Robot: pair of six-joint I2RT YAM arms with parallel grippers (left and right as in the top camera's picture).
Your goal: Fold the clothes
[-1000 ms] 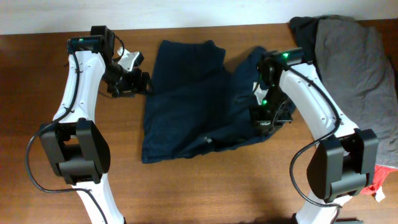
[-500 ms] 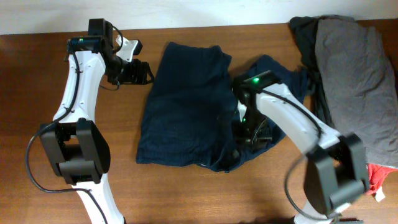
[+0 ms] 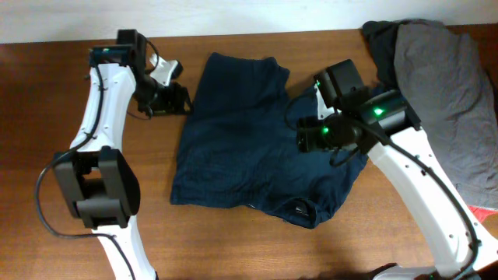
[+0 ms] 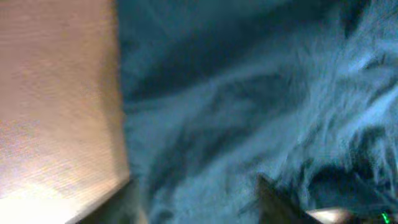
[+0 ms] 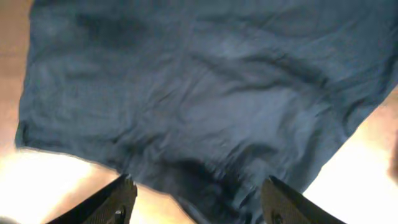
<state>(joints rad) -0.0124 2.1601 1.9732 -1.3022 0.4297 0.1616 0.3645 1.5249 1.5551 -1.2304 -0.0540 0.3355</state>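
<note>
— What's changing?
— I'm pulling my right pincer [image 5: 196,199] away, spread and empty; the shorts [image 3: 229,140] are lying on the surface [image 3: 233,249], right side dragged inward; left pincer [image 3: 173,99] is hovering beside, parted too

A brown wooden desk [image 3: 233,250] with fine lengthwise grain fills nearly the whole overhead view; beyond its far edge runs a pale strip [image 3: 233,15], broadest towards the far left corner, narrowing rightwards
</note>
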